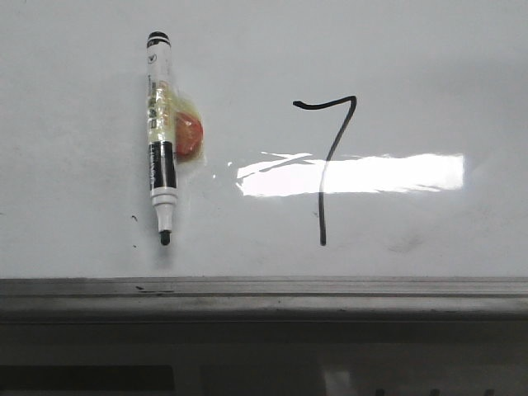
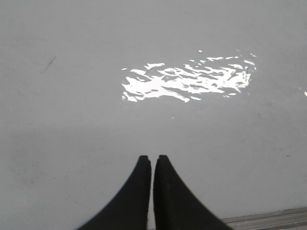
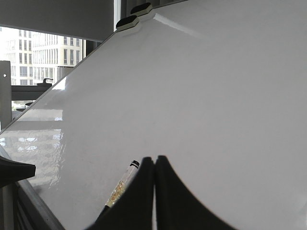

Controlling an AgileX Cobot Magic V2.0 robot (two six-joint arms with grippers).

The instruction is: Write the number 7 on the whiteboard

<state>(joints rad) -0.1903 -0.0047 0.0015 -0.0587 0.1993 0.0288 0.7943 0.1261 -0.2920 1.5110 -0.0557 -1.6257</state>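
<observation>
A black hand-drawn number 7 [image 1: 327, 161] stands on the whiteboard [image 1: 429, 74], right of centre in the front view. An uncapped marker [image 1: 160, 132] with a red blob taped to its side lies on the board left of the 7, tip toward the edge rail. It also shows in the right wrist view [image 3: 123, 184], beside my right gripper [image 3: 154, 160], which is shut and empty above the board [image 3: 216, 96]. My left gripper [image 2: 153, 159] is shut and empty over bare board [image 2: 72, 120]. Neither gripper appears in the front view.
A grey metal edge rail [image 1: 264, 295] runs along the board's near side and shows in the left wrist view [image 2: 273, 219]. Two black-topped clips [image 3: 127, 22] sit at a far corner of the board. A window with buildings [image 3: 43, 52] lies beyond.
</observation>
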